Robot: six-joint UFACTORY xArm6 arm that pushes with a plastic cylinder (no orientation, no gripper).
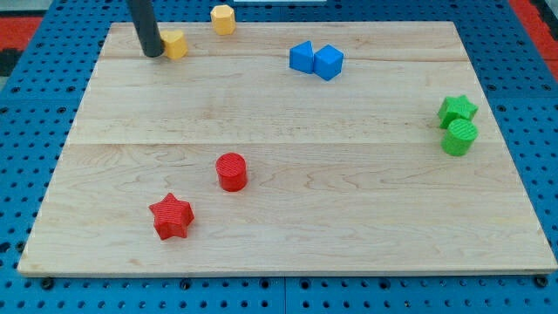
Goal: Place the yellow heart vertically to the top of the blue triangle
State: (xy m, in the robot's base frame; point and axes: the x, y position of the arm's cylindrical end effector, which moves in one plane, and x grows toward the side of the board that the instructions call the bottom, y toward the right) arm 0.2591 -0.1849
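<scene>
The yellow heart (176, 43) lies near the board's top left. My tip (153, 54) rests just left of it, touching or almost touching its left side. The blue triangle (302, 57) lies at the top middle, well to the right of the heart, and touches a blue cube (329, 62) on its right. A yellow hexagon (223, 18) sits at the top edge, up and right of the heart.
A red cylinder (232, 171) and a red star (171, 216) lie at the lower left. A green star (457, 110) and a green cylinder (459, 138) sit together at the right edge. The wooden board (349, 218) lies on a blue pegboard.
</scene>
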